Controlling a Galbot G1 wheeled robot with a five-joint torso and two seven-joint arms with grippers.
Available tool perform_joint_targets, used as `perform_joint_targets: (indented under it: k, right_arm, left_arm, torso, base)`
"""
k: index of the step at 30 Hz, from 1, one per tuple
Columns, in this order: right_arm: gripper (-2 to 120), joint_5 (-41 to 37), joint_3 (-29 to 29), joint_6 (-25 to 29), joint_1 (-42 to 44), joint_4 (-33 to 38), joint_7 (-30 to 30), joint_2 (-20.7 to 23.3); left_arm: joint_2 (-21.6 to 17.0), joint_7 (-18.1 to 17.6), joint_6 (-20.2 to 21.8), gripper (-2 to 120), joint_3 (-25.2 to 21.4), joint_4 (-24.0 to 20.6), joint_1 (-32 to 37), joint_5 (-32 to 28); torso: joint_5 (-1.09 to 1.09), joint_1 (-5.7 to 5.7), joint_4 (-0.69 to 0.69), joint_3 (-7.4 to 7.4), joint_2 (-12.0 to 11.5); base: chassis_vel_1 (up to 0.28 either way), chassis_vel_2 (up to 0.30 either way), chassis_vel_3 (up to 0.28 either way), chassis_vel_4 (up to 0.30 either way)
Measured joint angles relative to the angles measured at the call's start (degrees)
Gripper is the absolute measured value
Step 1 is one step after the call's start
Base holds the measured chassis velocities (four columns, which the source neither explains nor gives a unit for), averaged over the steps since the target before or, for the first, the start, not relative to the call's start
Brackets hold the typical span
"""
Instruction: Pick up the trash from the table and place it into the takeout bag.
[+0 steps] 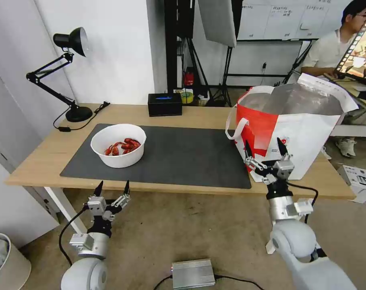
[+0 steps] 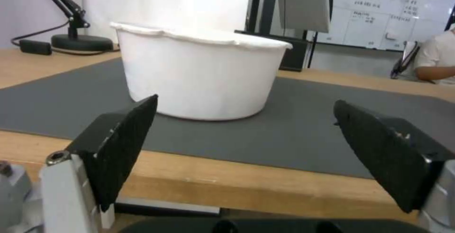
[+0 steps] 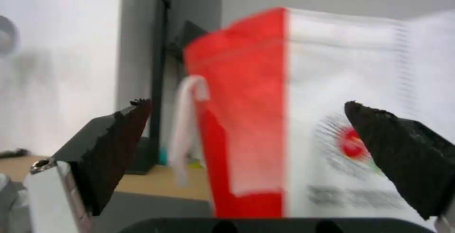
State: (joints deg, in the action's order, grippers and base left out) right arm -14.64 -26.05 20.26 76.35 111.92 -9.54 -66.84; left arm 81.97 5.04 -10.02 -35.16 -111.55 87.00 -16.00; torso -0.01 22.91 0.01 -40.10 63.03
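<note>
One table [image 1: 42, 161] of light wood, bearing one dark grey mat [image 1: 178, 161].

One white round bowl [image 1: 118, 145] holding red crayfish, standing on the left part of the mat; the sole piece of trash seen on the table.

One takeout bag [image 1: 295, 133], white and red with silver foil lining, upright and open-mouthed at the right end of the table, partly on the mat's right edge (one strap handle hangs down its left face).

One black desk lamp [image 1: 66, 72] at the far left corner; one black tissue box [image 1: 164, 104] at the far edge, centre.

Left gripper [image 1: 112, 188]: below the near edge of the table, in front of the bowl, fingers spread apart, nothing between them.

Right gripper [image 1: 264, 150]: raised at the near face of the bag, fingers likewise apart and empty.
</note>
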Motion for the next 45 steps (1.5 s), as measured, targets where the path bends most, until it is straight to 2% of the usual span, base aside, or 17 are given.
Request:
perform_joint_targets:
  k: [3, 8, 17, 26, 29, 45]
  right_arm:
    - [100, 0.49, -1.89, -0.9, 2.14, 0.87, -0.19, -1.79]
    - [100, 1.02, -4.02, -6.49, 8.08, 4.36, -0.33, -4.54]
    - [100, 1.79, -1.04, -11.16, 12.1, 8.31, -0.58, -6.1]
    - [100, 3.12, 2.42, -11.68, 14.97, 9.53, -1.29, -7.24]
    - [100, 5.78, 3.42, -11.4, 15.8, 9.38, -1.61, -8.26]
    - [100, 7.85, 5.33, -10.54, 16.83, 9.01, -1.74, -8.76]
  left_arm:
    - [-0.02, 0.07, 0.01, 100, -0.09, -0.01, 0.0, -0.01]
    - [-0.19, 0.15, 0.02, 100, -0.12, -0.17, -0.07, -0.07]
    - [0.16, 0.21, 0.03, 100, 0.17, -0.7, 0.1, -0.04]
    - [0.33, 0.21, 0.2, 100, -0.22, -1.4, 0.25, -0.13]
    - [0.4, 0.21, 0.38, 100, -0.19, -1.47, 0.32, -0.1]
    - [1.31, 0.27, 2.01, 100, 0.16, -2.64, 0.07, 0.49]
  torso:
    - [0.0, 0.0, 0.0, 0.0, 0.0]
    - [0.01, 0.0, -0.01, 0.0, 0.0]
    - [0.0, 0.0, 0.0, 0.0, 0.0]
    - [0.01, 0.01, -0.01, 0.0, 0.0]
    - [0.01, 0.0, -0.01, 0.0, 0.0]
    - [0.01, 0.01, 0.0, -0.01, -0.01]
  base:
    - [0.0, 0.0, 0.0, 0.0]
    - [0.0, 0.0, 0.0, 0.0]
    - [0.0, 0.0, 0.0, 0.0]
    - [0.0, 0.0, 0.0, 0.0]
    - [0.0, 0.0, 0.0, 0.0]
    - [0.0, 0.0, 0.0, 0.0]
